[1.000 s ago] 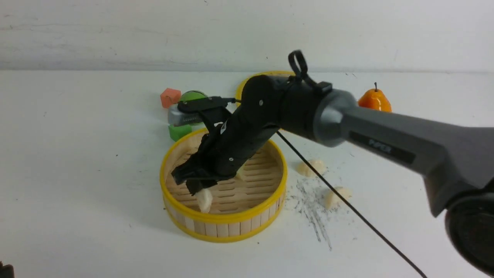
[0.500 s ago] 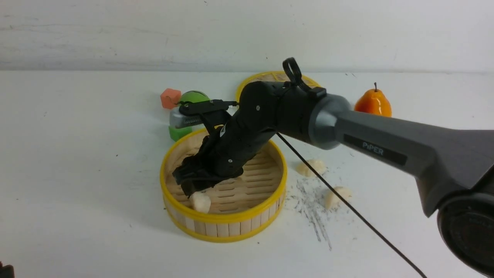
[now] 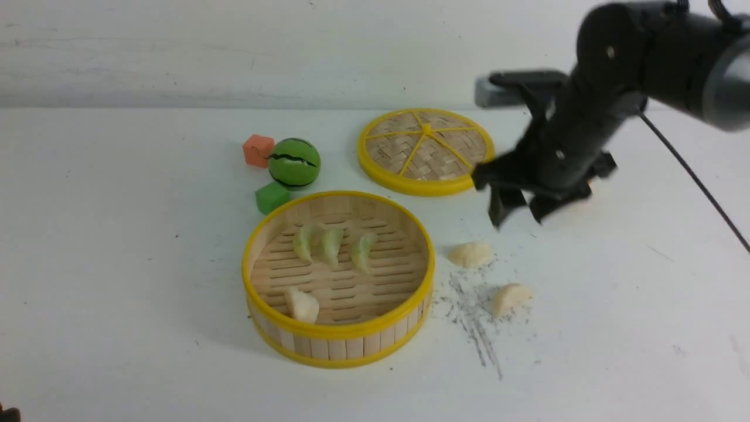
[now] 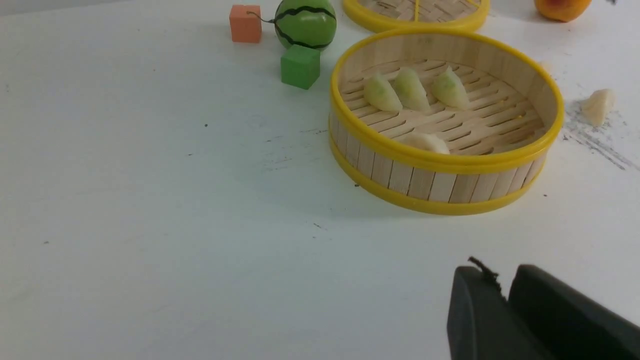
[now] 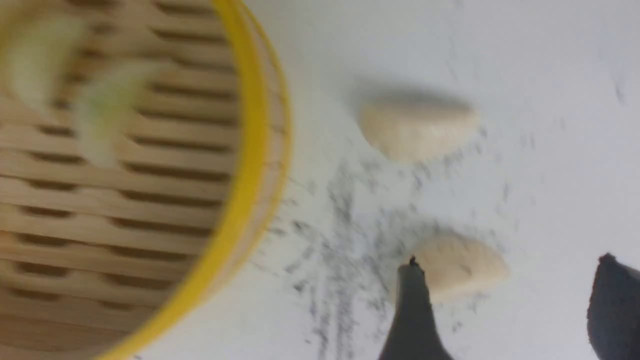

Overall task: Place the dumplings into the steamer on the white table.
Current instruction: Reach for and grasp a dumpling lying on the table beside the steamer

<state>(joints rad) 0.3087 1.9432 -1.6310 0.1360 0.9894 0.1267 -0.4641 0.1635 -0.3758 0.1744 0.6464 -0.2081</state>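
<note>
The steamer (image 3: 340, 334) stands on the white table (image 3: 117, 264). Three pale green dumplings (image 3: 331, 246) lie in a row at its back and one cream dumpling (image 3: 302, 305) lies at its front left. Two cream dumplings (image 3: 471, 254) (image 3: 510, 298) lie on the table right of it, among grey scuffs. My right gripper (image 3: 515, 214) is open and empty, raised above the table behind those two. In the right wrist view the steamer rim (image 5: 250, 165) and both loose dumplings (image 5: 415, 127) (image 5: 460, 267) show. My left gripper (image 4: 502, 280) is nearly shut and empty, raised, away from the steamer (image 4: 445, 185).
The woven lid (image 3: 426, 149) lies behind the steamer. A toy watermelon (image 3: 294, 163), an orange cube (image 3: 258, 149) and a green cube (image 3: 272, 197) sit back left of the steamer. An orange pear shows only in the left wrist view (image 4: 562, 7), behind my right arm in the front view.
My right gripper let go of the cream dumpling in the steamer's front left, opened, then rose and swung right to above the loose dumplings.
</note>
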